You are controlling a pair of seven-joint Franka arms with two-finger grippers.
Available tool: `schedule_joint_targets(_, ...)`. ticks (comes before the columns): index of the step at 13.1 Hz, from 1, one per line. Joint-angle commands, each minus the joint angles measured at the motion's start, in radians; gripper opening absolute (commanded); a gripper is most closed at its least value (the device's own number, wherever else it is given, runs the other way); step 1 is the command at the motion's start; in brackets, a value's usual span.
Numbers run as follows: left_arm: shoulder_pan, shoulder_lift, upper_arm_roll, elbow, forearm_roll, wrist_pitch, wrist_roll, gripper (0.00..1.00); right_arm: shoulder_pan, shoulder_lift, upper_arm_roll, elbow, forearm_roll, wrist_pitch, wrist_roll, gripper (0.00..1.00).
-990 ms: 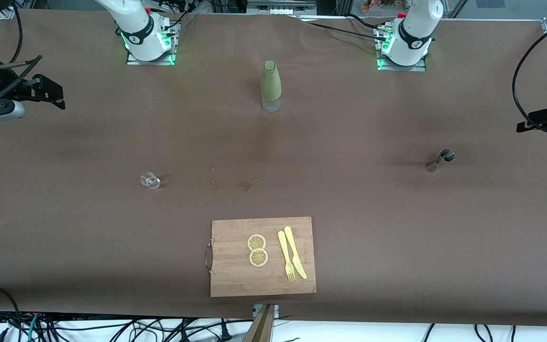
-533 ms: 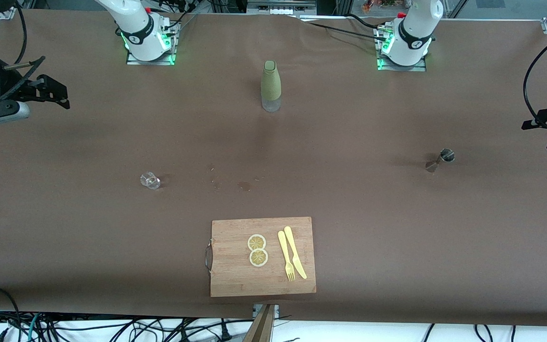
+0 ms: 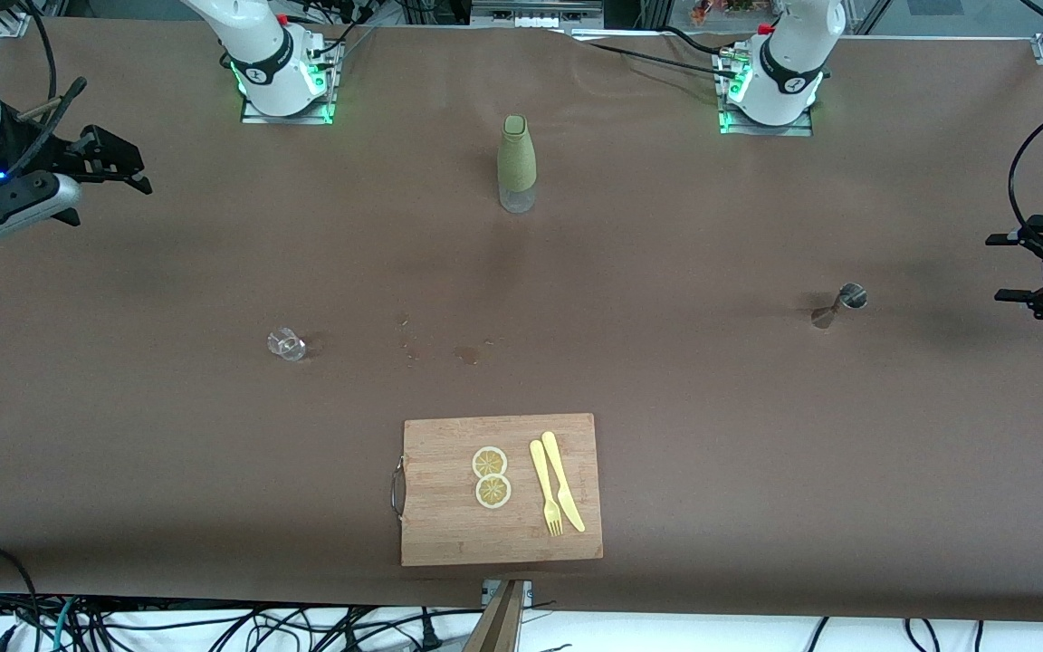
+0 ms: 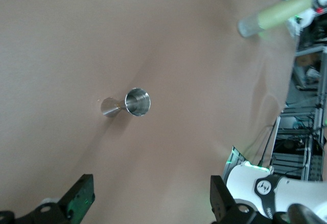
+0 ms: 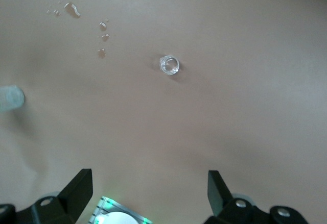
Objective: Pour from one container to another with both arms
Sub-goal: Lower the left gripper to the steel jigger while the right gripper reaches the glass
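A steel jigger (image 3: 840, 305) (image 4: 135, 103) stands on the brown table toward the left arm's end. A small clear glass (image 3: 286, 344) (image 5: 169, 65) stands toward the right arm's end. Between the two arm bases is an upright bottle with a green sleeve (image 3: 517, 163) (image 4: 278, 15). My left gripper (image 3: 997, 268) (image 4: 150, 193) hangs open over the table's edge at the left arm's end, apart from the jigger, holding nothing. My right gripper (image 3: 134, 172) (image 5: 149, 183) hangs open and empty over the right arm's end, well away from the glass.
A wooden cutting board (image 3: 449, 534) near the front edge carries two lemon slices (image 3: 491, 476), a yellow fork (image 3: 544, 489) and a yellow knife (image 3: 562, 480). Small wet spots (image 3: 465, 353) (image 5: 74, 9) mark the table between glass and board. Cables run along the table's ends.
The left gripper has turned and shifted lower in the front view, level with the jigger. The right gripper has edged toward the table's middle. Nothing on the table moved.
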Motion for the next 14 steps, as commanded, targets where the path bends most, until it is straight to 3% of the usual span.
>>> schedule_joint_targets(1,0.012,0.053,0.053,-0.018,-0.101,-0.02,0.244,1.0,-0.004,-0.004,0.002,-0.016,0.012,0.033,-0.144,1.0)
schedule_joint_targets(3,0.02,0.106,0.096,-0.045,-0.17,-0.024,0.415,1.0,-0.005,0.001,0.002,-0.043,0.014,0.09,-0.313,1.0)
schedule_joint_targets(6,0.028,0.154,0.097,-0.056,-0.239,-0.023,0.61,1.0,-0.007,0.013,0.0,-0.082,0.047,0.164,-0.446,1.0)
schedule_joint_targets(10,0.026,0.165,0.097,-0.096,-0.276,-0.014,0.76,1.0,-0.069,0.042,-0.002,-0.177,0.216,0.274,-0.739,1.0)
schedule_joint_targets(14,0.031,0.192,0.097,-0.176,-0.324,0.012,0.884,1.0,-0.194,0.195,-0.003,-0.176,0.423,0.29,-1.101,1.0)
